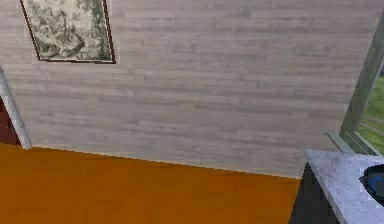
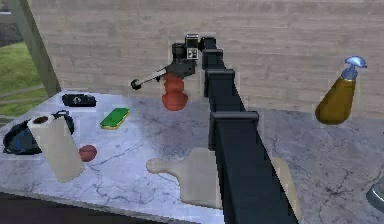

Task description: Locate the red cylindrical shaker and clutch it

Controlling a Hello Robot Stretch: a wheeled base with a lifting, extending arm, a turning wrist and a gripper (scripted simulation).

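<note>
On the marble counter (image 2: 130, 150) in the arm side view, toward its far edge: red shaker (image 2: 173, 95), upright, just beneath the dark body of the gripper (image 2: 148, 79) at the end of the arm (image 2: 235, 140). Fingers (image 2: 143, 81) angled out toward that view's left, past the shaker. Not determinable whether touching the shaker or holding anything. Left of the shaker: green sponge (image 2: 115, 117), and farther left a small black object (image 2: 78, 99). Near the front edge: paper roll (image 2: 55, 145), upright, with a small red round item (image 2: 88, 152) just beside it and a dark bowl (image 2: 14, 140) behind. Beside the arm: pale board (image 2: 190, 172). At right: amber bottle (image 2: 342, 98). In the forward view: plank wall (image 1: 200, 90), framed picture (image 1: 68, 28), orange floor (image 1: 120, 190), counter corner at lower right.
</note>
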